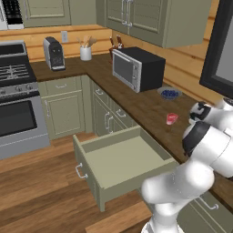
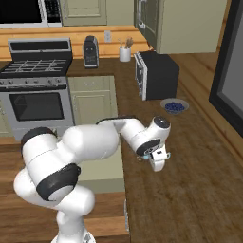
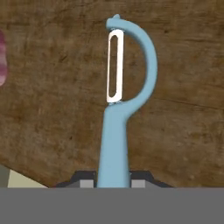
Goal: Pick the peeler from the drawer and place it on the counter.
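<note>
Pick is done: your tool is clamped on the handle of the slim light-blue peeler with the pale silvery blade, which sticks straight out from between the two dark fingertips. The peeler is out of the wide shallow sage-green drawer box, which stands pulled open and looks bare inside.

What's left is the put-down and release. In the hand view the peeler sits over the dark brown wood-grain tabletop; I can't tell from that view whether it's touching the wood or just above it.

Pose: in the right base view the arm folds out from the base, elbow high, wrist bent so the tool points down at the tabletop beside the drawer, near the front edge. A red-pink lump of meat lies just beside it, and its edge shows at the left of the hand view. A bowl of blueberries and a black microwave sit further back, well apart.

My read: lower if needed, open, retract.
</note>
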You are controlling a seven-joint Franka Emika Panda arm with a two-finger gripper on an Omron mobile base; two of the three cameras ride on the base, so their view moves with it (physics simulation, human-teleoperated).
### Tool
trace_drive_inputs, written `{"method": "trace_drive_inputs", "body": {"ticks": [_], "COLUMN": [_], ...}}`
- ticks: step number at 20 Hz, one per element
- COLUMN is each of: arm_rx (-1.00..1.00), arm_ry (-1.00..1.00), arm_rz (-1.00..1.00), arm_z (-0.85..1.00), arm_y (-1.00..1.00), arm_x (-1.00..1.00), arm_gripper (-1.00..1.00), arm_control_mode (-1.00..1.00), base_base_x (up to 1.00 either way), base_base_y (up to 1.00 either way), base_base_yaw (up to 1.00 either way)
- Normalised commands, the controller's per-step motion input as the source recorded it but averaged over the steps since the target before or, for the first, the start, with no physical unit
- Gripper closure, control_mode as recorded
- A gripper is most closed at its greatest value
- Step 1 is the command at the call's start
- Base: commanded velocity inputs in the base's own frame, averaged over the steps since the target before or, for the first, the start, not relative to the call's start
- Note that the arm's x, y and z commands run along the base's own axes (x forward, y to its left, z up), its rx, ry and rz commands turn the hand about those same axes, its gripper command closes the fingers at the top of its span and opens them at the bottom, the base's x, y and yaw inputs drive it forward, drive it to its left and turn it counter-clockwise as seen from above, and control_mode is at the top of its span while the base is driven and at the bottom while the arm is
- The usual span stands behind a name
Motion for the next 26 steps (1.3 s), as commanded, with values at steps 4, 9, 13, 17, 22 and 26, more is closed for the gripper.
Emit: {"method": "trace_drive_inputs", "body": {"ticks": [4, 9, 13, 17, 22, 26], "arm_rx": [-0.04, -0.03, -0.02, -0.04, 0.0, -0.03], "arm_ry": [0.0, 0.0, 0.0, 0.0, -0.05, -0.13], "arm_rz": [0.0, 0.0, 0.0, 0.0, 0.03, 0.03], "arm_z": [-0.61, -0.62, -0.65, -0.4, 0.38, 0.97], "arm_y": [-0.09, 0.0, 0.0, 0.03, 0.0, 0.28], "arm_x": [0.31, 0.16, 0.11, 0.01, -0.31, -0.54], "arm_gripper": [1.0, 1.0, 1.0, -1.0, -1.0, -1.0], "arm_control_mode": [-1.0, -1.0, -1.0, -1.0, -1.0, -1.0], "base_base_x": [0.0, 0.0, 0.0, 0.0, 0.0, 0.0], "base_base_y": [0.0, 0.0, 0.0, 0.0, 0.0, 0.0], "base_base_yaw": [0.0, 0.0, 0.0, 0.0, 0.0, 0.0]}}
